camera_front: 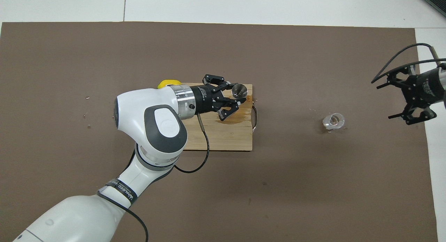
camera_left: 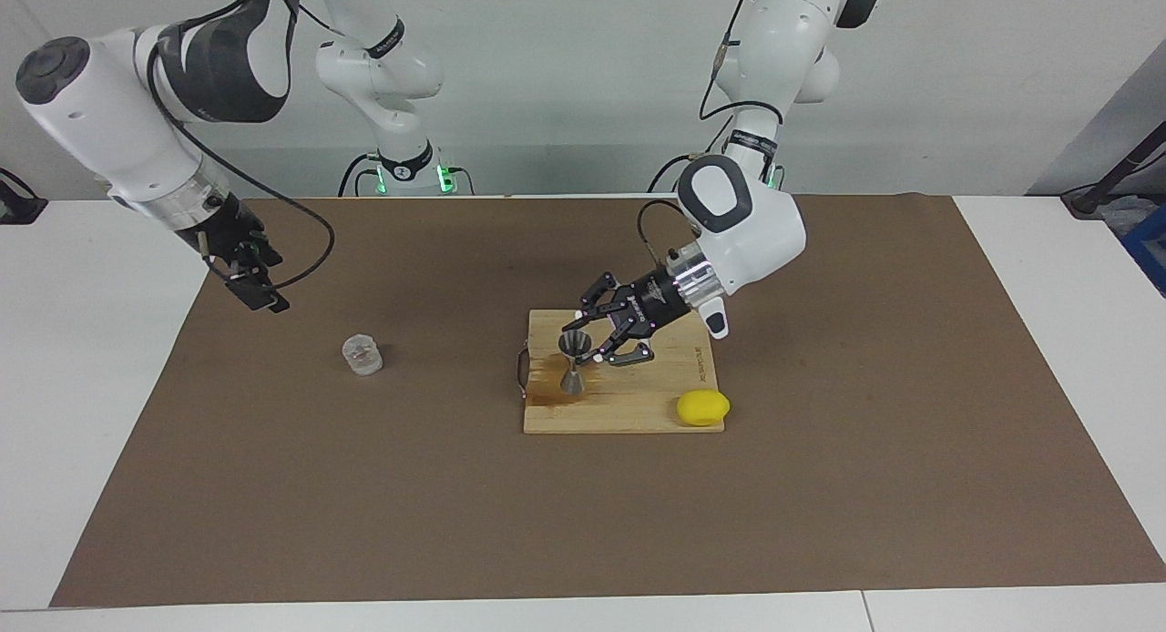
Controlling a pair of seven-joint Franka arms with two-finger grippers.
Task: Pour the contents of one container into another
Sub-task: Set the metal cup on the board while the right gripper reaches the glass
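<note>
My left gripper (camera_left: 592,338) has its jaws closed on the upright jigger (camera_left: 574,363); my right gripper (camera_left: 248,270), jaws open and empty, hangs near the glass cup (camera_left: 363,354).

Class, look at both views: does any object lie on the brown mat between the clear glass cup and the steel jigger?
Nothing visible does. Only bare brown mat and the wooden board's edge separate the clear faceted glass cup from the steel hourglass jigger.

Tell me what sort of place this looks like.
Probably a robotics lab set up for a drink-mixing trial: two robot arms at a white table covered by a brown mat, with a wooden cutting board, a steel jigger, a glass cup and a lemon.
</note>
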